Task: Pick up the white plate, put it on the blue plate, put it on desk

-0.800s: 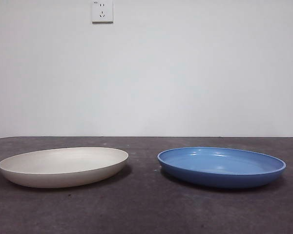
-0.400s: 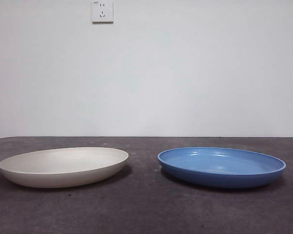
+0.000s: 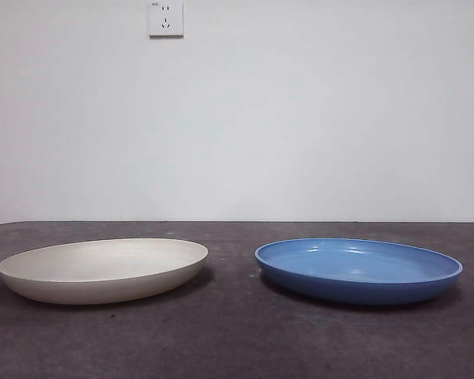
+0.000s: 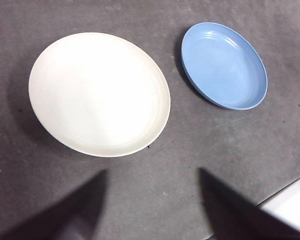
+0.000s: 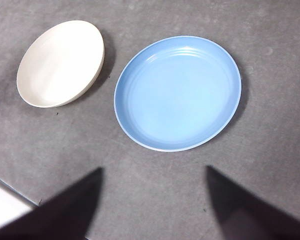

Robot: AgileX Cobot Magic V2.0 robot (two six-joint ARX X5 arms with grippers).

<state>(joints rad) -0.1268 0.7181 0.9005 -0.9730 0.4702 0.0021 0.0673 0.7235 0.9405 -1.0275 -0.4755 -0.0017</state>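
Pincers (image 4: pixel 150 210) (image 5: pixel 152 205) only in wrist views

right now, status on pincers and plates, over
Left pincer open, high over white plate. Right pincer open, high over blue plate. Plates apart on desk, both empty. Nothing in the way.

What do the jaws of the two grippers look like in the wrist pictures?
Only the jaws show. The left gripper has two black, blurred, wedge-shaped jaws that taper to points. The right gripper looks the same: two plain black tapering jaws. No cables, markings or arm links are visible, and the front view shows neither arm.
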